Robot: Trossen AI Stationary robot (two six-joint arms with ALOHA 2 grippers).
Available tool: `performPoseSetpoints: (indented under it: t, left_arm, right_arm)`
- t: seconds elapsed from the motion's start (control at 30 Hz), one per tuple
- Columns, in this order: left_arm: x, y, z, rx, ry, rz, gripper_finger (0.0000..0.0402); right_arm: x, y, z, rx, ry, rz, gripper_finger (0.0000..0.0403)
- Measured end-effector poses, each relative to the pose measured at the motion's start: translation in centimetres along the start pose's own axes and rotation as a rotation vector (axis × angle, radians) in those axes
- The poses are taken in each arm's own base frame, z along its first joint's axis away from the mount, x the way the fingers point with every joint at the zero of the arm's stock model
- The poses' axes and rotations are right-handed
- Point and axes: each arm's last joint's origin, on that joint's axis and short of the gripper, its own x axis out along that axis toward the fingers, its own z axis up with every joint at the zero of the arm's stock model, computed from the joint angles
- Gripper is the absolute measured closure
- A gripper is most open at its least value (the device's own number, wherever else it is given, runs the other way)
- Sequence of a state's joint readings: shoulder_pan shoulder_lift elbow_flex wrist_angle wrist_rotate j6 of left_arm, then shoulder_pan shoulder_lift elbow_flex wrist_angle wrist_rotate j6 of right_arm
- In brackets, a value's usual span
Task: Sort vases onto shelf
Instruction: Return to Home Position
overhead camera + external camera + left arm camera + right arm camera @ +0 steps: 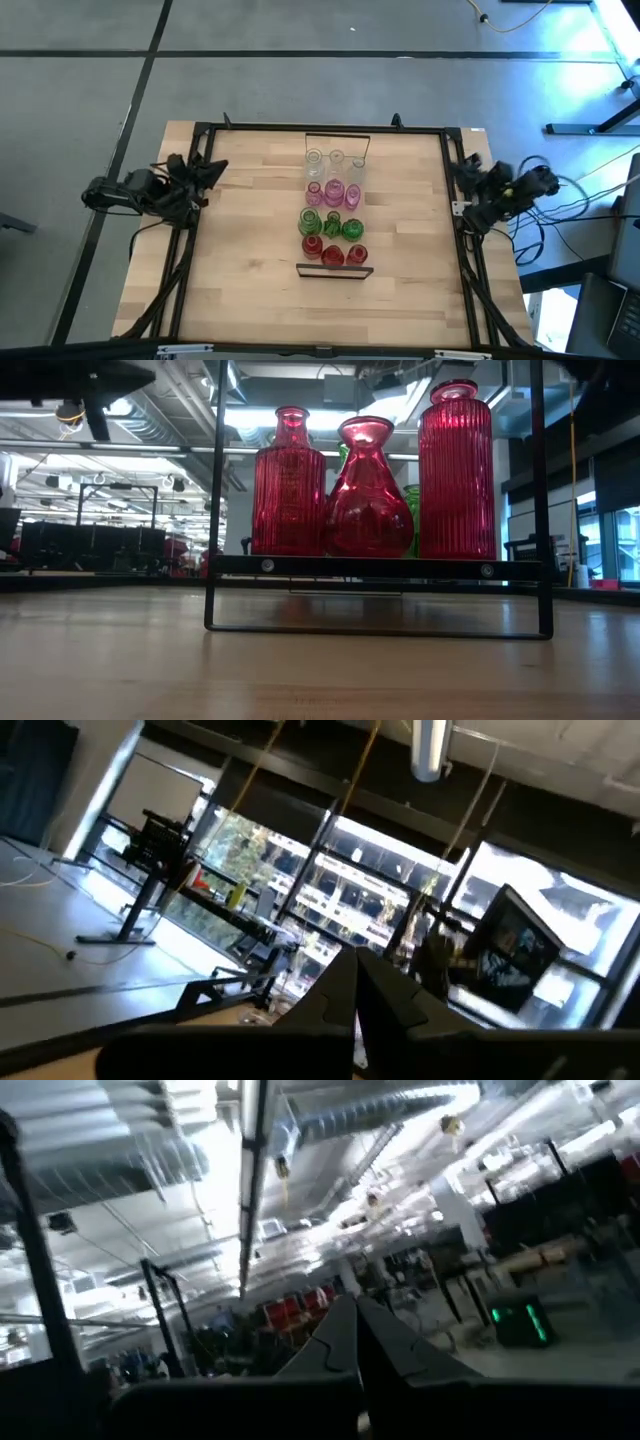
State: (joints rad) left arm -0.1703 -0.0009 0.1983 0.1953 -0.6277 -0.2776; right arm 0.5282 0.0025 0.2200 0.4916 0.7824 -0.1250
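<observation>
All the vases (pixel 333 222) stand on the shelf (pixel 380 567) mid-table (pixel 250 280), rowed clear, pink, green, red; sorting looks finished. The left end effector (pixel 355 962) and right end effector (pixel 355 1305) sit at opposite edges, fingers together.

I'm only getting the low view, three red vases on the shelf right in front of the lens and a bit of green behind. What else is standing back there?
Observer: The high view shows three more rows behind the red vases along the shelf: green vases, then pink vases, then clear vases at the far end.
Operator: And the arms, are they anywhere near the shelf?
Observer: No. The left gripper sits at the left edge of the table and the right gripper at its right edge, both shut and empty.
</observation>
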Motion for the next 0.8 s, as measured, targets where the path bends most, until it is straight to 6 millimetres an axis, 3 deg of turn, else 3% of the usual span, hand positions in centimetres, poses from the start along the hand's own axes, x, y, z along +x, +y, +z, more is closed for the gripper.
performPoseSetpoints:
  t: [0.13,0.27,0.47,0.6,0.8]
  left_arm:
    - [0.0,0.7,-2.9,-0.010,0.080,-0.006,0.0402]
    - [-0.3,1.9,-6.3,-0.103,0.167,0.012,0.0402]
    - [-0.4,2.1,-6.6,-0.065,0.196,0.034,0.0402]
    - [-0.5,2.2,-7.3,-0.052,0.275,0.006,0.0401]
    - [-0.5,2.1,-7.5,-0.040,0.313,-0.033,0.0401]
  right_arm:
    - [-1.1,-0.6,-3.7,0.097,-0.049,-0.008,0.0403]
    - [-1.2,-0.7,-5.1,0.125,0.003,-0.032,0.0403]
    - [-1.3,-0.7,-5.6,0.101,0.033,-0.035,0.0403]
    - [-1.4,-0.7,-6.6,0.026,0.116,-0.052,0.0403]
    - [-1.7,-0.7,-8.1,0.049,0.239,-0.036,0.0403]
